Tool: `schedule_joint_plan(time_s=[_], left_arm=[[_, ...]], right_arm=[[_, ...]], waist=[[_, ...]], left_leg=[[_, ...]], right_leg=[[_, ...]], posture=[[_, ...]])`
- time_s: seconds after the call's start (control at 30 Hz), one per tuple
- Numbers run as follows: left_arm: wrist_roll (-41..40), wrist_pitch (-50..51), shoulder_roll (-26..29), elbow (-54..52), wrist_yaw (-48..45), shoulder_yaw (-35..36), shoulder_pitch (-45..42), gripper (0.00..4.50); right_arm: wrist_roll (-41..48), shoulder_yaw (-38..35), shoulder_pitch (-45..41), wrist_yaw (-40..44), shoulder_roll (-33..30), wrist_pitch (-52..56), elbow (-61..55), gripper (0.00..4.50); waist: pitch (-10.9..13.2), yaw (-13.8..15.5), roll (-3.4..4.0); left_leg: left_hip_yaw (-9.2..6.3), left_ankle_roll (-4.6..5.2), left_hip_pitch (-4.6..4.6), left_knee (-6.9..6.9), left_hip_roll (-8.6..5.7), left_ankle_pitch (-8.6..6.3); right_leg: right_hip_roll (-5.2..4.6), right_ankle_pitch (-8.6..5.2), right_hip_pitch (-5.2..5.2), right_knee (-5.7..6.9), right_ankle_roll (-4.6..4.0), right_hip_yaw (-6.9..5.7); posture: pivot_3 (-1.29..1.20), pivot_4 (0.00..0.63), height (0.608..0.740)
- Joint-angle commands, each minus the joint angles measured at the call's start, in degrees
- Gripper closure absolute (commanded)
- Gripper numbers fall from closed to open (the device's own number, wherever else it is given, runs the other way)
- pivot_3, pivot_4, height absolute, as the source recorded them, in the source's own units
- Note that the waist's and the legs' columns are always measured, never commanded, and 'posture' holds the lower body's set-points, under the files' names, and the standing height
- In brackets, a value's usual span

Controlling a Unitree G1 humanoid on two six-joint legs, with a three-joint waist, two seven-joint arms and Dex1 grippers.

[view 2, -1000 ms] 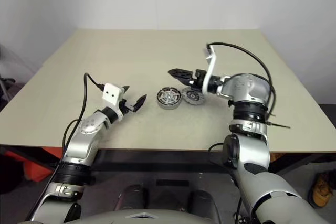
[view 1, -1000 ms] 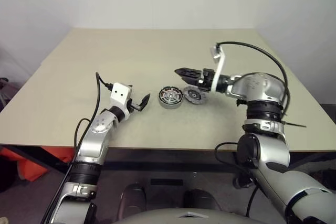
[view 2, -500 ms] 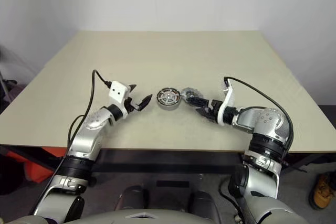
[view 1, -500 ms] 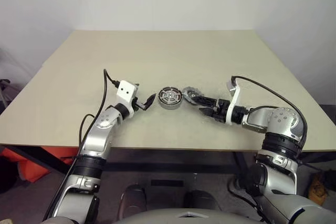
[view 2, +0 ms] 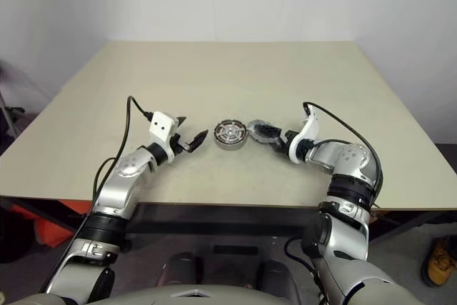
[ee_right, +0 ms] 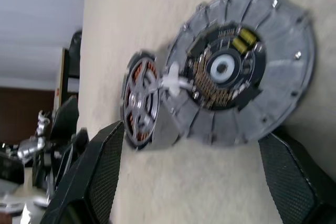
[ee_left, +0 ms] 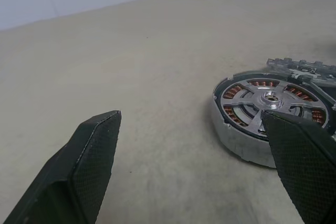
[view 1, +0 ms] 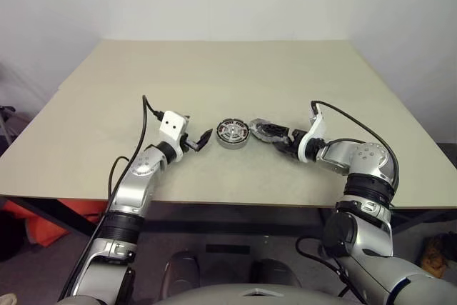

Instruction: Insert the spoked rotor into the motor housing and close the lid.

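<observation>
The motor housing (view 1: 232, 133) is a shallow silver can in the middle of the table, with copper windings showing between silver spokes around a hub (ee_left: 270, 96). Against its right side lies the spoked rotor (ee_right: 231, 66), a flat grey wheel with a toothed rim, a dark inner ring and a pale centre. My right gripper (view 1: 275, 136) is low at the table and open, one finger on each side of the rotor. Just left of the housing, my left gripper (view 1: 200, 138) is level and open with nothing in it. The lid is out of view.
The beige table (view 1: 214, 69) is bare around the two parts. Its front edge runs just below both grippers. A small white piece (ee_right: 176, 82) sits where the rotor meets the housing.
My right gripper has dropped from above the parts to table level and now straddles the rotor. The left gripper has kept its place beside the housing.
</observation>
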Motion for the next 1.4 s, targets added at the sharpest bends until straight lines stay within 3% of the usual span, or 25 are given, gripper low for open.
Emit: schedule_joint_plan(time_s=[0.03, 0.53, 0.9, 1.2, 1.4], left_arm=[[-0.1, -1.0, 0.6, -2.8, 0.3, 0.9, -0.2, 0.00], [0.1, -0.9, 0.9, -2.8, 0.5, 0.9, -0.3, 0.00], [0.1, -1.0, 0.9, -2.5, 0.5, 0.8, -0.3, 0.00], [0.0, -0.9, 1.0, -2.7, 0.8, 1.1, -0.4, 0.00], [-0.1, -1.0, 1.3, -2.7, 1.0, 1.5, -0.2, 0.00]], right_arm=[[1.1, -1.1, -2.0, -2.1, 1.3, -5.0, 0.8, 0.02], [5.7, 0.6, -4.1, -1.6, 5.4, -16.1, 4.6, 0.02], [14.9, 5.1, -4.8, 2.1, 7.0, -10.8, -3.6, 0.02], [11.3, 16.1, -2.5, 5.7, 7.1, -14.8, -5.6, 0.02], [-4.7, 34.3, 1.4, 15.0, 2.0, -37.0, -9.0, 0.02]], waist=[[0.0, 0.0, 0.00], [0.0, -0.1, 0.01], [0.0, -0.1, 0.01], [0.0, 0.0, 0.00], [0.0, 0.0, 0.00]], left_leg=[[0.00, 0.00, 0.00, 0.00, 0.00, 0.00], [0.00, 0.07, 0.02, -0.03, 0.01, -0.04], [0.01, 0.10, 0.01, -0.31, -0.01, -0.06], [0.02, -0.11, -0.01, -0.65, -0.03, 0.07], [0.02, -0.10, -0.12, -0.71, -0.03, 0.06]], right_leg=[[0.00, 0.00, 0.00, 0.00, 0.00, 0.00], [0.00, 0.00, -0.01, -0.01, 0.00, 0.00], [0.01, 0.00, -0.04, -0.19, -0.01, -0.01], [0.02, 0.01, -0.03, -0.51, -0.02, -0.04], [0.01, 0.01, -0.04, -0.63, -0.02, -0.06]], posture=[[0.00, 0.000, 0.740], [0.00, 0.000, 0.740], [0.00, 0.000, 0.740], [0.00, 0.000, 0.740], [0.00, 0.000, 0.740]])
